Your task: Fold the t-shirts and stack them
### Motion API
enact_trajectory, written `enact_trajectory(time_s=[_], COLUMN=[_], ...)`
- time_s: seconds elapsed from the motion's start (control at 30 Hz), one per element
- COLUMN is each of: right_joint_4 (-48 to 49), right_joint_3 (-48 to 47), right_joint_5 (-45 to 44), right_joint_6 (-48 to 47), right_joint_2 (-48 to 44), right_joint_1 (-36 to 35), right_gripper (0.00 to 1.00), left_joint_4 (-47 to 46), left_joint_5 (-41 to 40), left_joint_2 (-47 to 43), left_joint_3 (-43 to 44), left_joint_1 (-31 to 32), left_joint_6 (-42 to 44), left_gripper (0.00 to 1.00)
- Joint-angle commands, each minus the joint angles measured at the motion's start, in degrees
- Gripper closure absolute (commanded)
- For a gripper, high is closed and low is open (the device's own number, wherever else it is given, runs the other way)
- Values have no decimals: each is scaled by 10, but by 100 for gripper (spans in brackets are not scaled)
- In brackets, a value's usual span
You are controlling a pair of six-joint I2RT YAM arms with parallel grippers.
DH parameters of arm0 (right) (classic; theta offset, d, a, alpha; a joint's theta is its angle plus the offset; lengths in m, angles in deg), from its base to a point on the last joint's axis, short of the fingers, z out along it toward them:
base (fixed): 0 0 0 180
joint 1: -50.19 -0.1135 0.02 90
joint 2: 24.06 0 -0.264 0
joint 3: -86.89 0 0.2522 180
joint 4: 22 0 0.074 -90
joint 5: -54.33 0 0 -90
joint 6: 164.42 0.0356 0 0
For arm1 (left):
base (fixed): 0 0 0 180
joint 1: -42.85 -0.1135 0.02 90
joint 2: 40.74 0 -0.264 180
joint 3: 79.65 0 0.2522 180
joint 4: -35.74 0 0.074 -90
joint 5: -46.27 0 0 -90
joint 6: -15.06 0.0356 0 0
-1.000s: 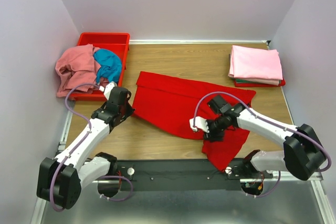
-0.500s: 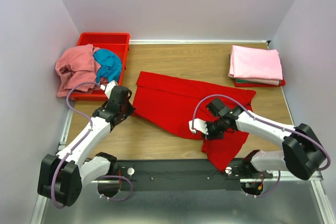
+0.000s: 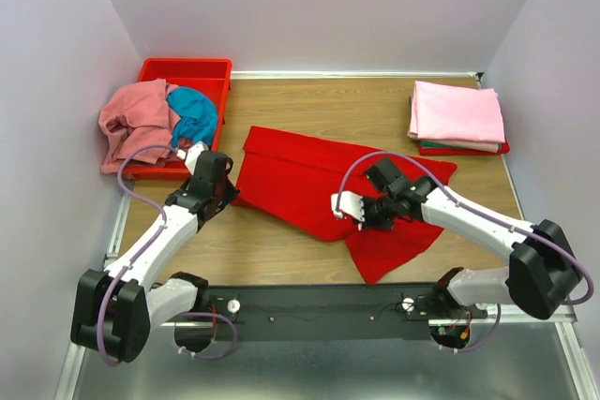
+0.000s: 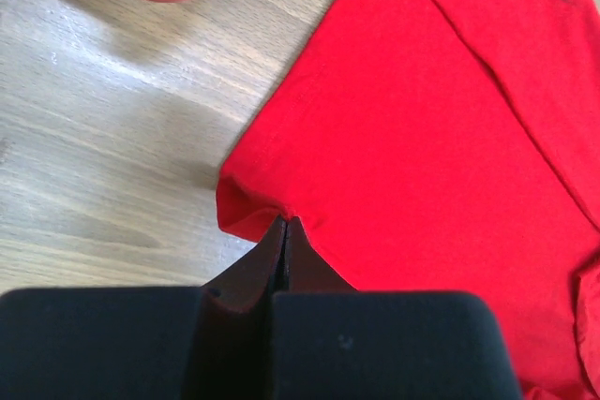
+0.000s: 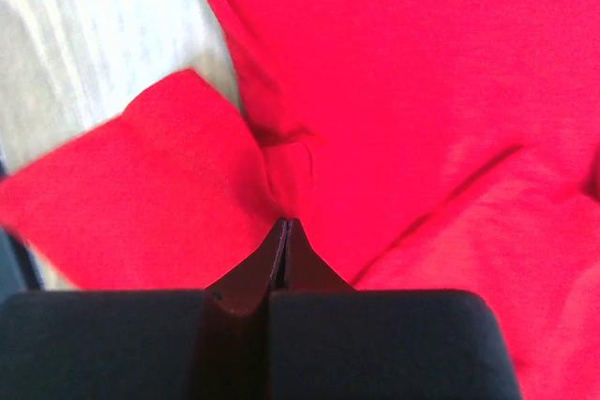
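Observation:
A bright red t-shirt [image 3: 300, 180] lies spread across the middle of the table, its near right part bunched and drawn up. My left gripper [image 3: 231, 196] is shut on the shirt's near left corner [image 4: 246, 213], pinching the hem above the tabletop. On the right, my right gripper [image 3: 373, 216] is shut on a gathered fold of the same shirt [image 5: 281, 170], and a loose flap [image 5: 131, 203] hangs on its near side. A salmon pink t-shirt [image 3: 131, 121] and a teal blue one [image 3: 195, 111] are heaped over the bin.
A rigid red bin [image 3: 187, 70] stands at the back left. A stack of folded shirts with a light pink one [image 3: 457, 111] on top sits at the back right. Bare wood [image 3: 272, 250] shows between the red shirt and the near rail.
My right gripper has shut on the red cloth and moved away from the near edge and to the left, pulling the shirt's near flap with it. The left gripper has barely moved.

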Motion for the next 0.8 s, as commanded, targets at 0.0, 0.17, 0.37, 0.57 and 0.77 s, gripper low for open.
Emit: enact_trajectory(time_s=[0.0, 0.17, 0.37, 0.57, 0.77], right_joint_4=[9, 35, 93, 65, -57], right_joint_3=[-47, -88, -122, -131, -89], right_joint_5=[-23, -52, -135, -44, 150], right_joint_6=[6, 20, 93, 111, 34], right_joint_2=[17, 53, 112, 62, 14], right_joint_1=[2, 18, 27, 27, 25], right_gripper=[100, 100, 72, 32, 32], left_joint_4=[-22, -34, -45, -52, -53], left_joint_5=[-14, -14, -12, -10, -4], left_joint_2=[13, 28, 46, 50, 50], left_joint_3=[26, 33, 37, 36, 33], left_joint_1=[-10, -20, -27, -32, -33], left_joint_6=[14, 26, 34, 43, 48], left_gripper=[100, 100, 100, 100, 100])
